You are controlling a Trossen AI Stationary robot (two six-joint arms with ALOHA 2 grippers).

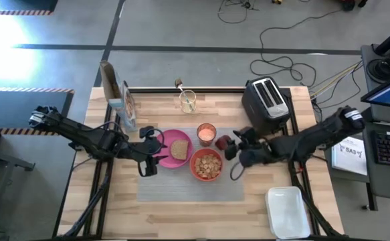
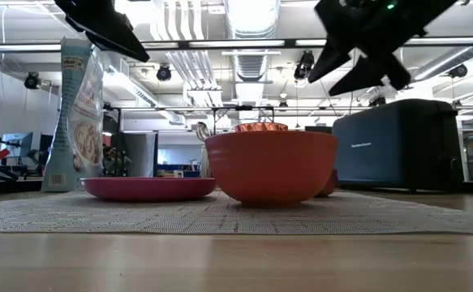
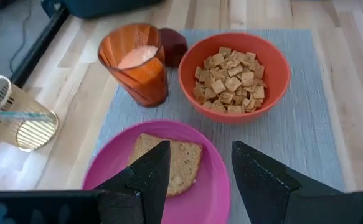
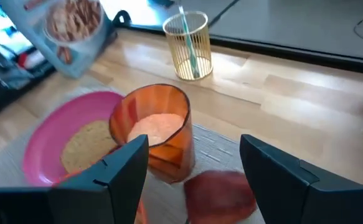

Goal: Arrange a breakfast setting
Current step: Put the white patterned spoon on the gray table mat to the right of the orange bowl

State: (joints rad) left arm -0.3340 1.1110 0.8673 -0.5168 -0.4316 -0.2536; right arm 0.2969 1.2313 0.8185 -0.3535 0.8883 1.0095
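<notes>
A grey woven placemat lies at the table's middle. On it rest a pink plate bearing a toast slice, a red-orange bowl of cereal, an orange cup and a dark-red fruit. A spoon stands in a gold wire holder behind the mat. My left gripper is open and empty above the plate's left edge; its fingers frame the toast in the left wrist view. My right gripper is open and empty just right of the fruit and cup.
A black toaster stands at the far right. A white tray lies at the near right corner. A cereal box stands at the far left. Bare wood shows along the near edge.
</notes>
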